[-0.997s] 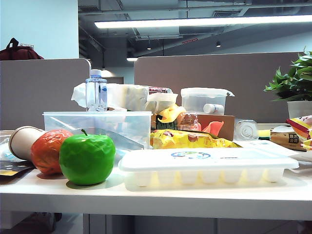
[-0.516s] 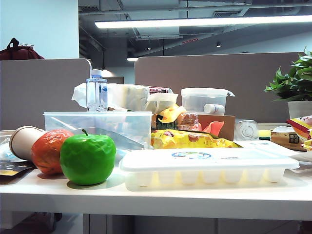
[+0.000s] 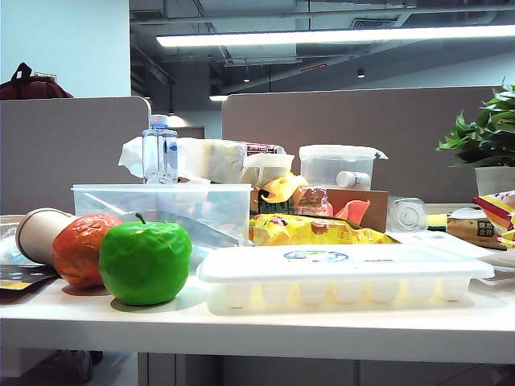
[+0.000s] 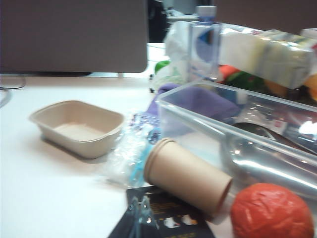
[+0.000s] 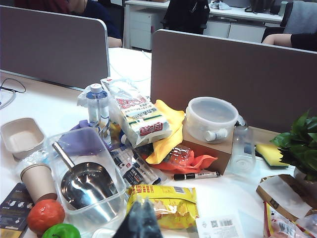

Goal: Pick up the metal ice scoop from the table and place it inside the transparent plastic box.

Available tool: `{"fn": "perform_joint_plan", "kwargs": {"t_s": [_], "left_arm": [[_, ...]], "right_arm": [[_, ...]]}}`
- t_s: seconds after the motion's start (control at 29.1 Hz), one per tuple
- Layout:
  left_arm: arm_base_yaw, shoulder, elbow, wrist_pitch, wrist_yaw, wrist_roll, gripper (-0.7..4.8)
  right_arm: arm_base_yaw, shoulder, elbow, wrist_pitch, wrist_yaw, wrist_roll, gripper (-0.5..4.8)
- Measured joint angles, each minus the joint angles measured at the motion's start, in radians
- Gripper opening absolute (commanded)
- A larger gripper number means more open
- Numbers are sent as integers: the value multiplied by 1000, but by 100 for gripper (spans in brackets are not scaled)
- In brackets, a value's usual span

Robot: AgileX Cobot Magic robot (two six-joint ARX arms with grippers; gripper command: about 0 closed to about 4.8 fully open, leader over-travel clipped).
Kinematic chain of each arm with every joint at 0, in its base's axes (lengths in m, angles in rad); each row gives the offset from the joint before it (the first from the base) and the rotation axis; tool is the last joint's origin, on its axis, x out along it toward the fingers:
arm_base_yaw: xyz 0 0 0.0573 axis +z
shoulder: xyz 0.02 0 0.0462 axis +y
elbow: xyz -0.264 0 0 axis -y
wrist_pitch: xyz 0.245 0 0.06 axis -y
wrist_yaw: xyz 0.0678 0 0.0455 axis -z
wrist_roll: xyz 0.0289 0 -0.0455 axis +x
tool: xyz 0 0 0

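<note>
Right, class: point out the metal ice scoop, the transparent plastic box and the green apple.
metal ice scoop [image 5: 86, 186], right wrist view, middle of its blade.
transparent plastic box [image 3: 161, 190], exterior view, front rim.
green apple [image 3: 145, 261], exterior view, centre of its front.

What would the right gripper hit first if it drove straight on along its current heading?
Most likely the yellow snack bag. In the right wrist view, the shut right gripper points at its near edge. Depth is unclear, so this is a best guess.
</note>
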Motion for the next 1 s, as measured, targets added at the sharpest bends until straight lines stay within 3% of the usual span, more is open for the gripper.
{"fn": "perform_joint_plan", "kwargs": {"t_s": [1.0], "left_arm": [[21,0,0,8,0,0,-5]], "right_arm": [[-2,-8,0,0,34,-33,-6]]}}
